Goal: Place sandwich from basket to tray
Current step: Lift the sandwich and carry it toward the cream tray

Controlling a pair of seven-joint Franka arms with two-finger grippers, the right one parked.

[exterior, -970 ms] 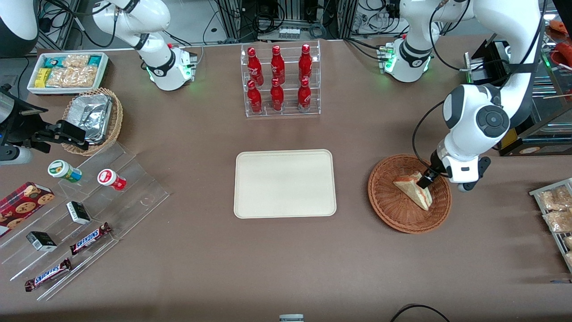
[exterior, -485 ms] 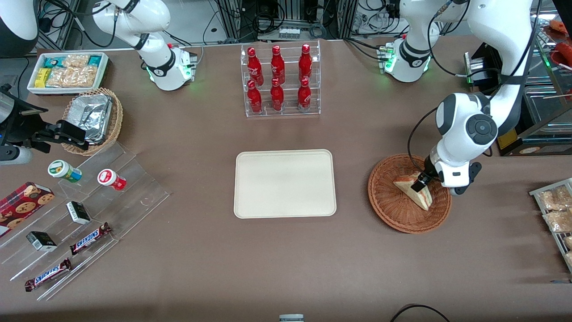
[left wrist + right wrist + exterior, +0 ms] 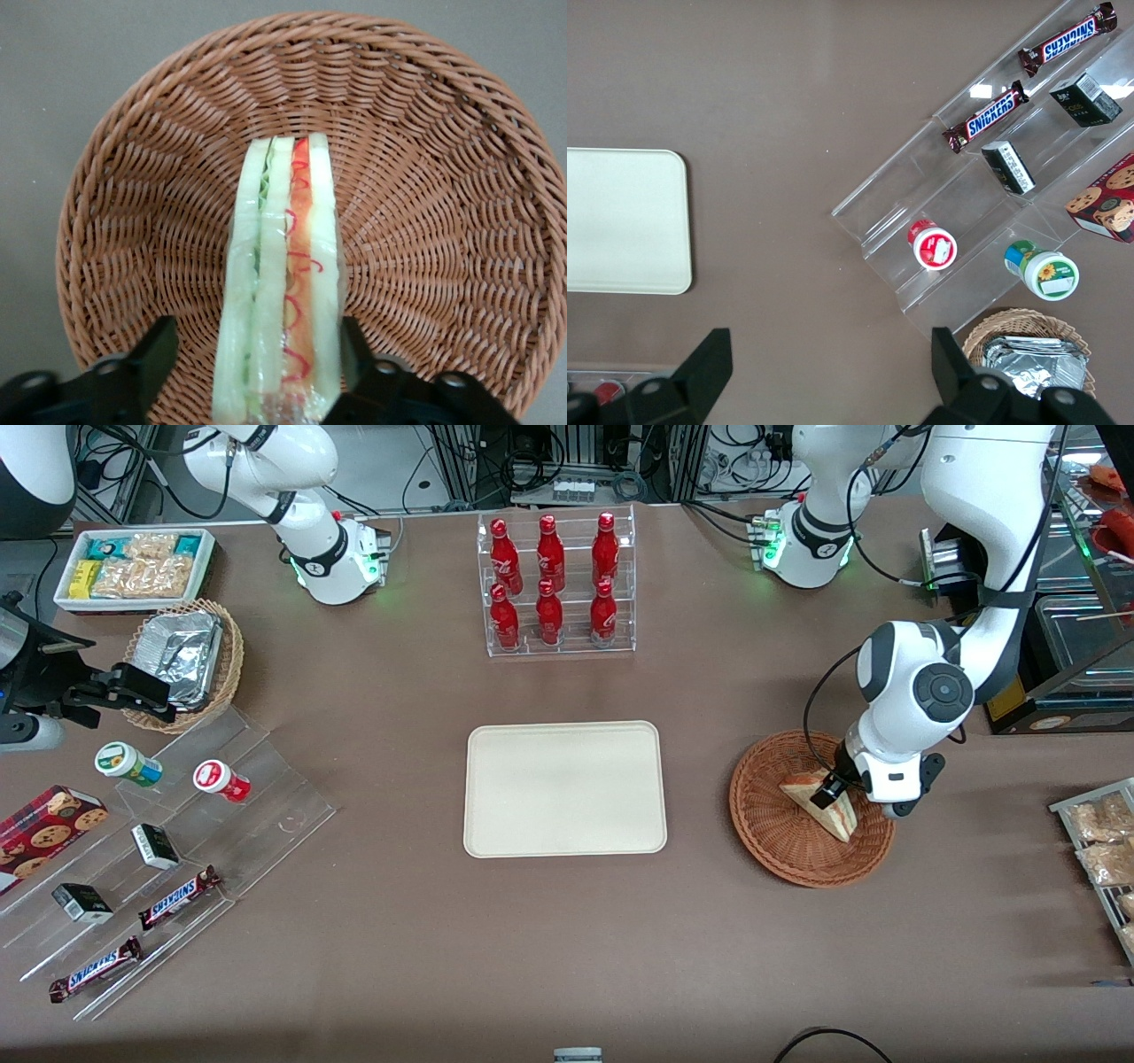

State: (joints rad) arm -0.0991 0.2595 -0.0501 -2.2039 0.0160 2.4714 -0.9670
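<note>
The sandwich (image 3: pixel 282 283) lay in the basket (image 3: pixel 425 159), straddled by the gripper (image 3: pixel 257 367) with jaws spread, not yet clenched. Grasp, lift and transfer to the tray (image 3: pixel 565 788) remained.

The only wording that can be read is "SNICKERS", printed on two chocolate bars (image 3: pixel 985 116) (image 3: pixel 1066 39) lying on the clear stepped stand (image 3: pixel 966 199). The print on the other packets is too small to read.

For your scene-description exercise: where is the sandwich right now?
The sandwich lies in the basket toward the working arm's end, beside the tray; the end effector straddles it.
</note>
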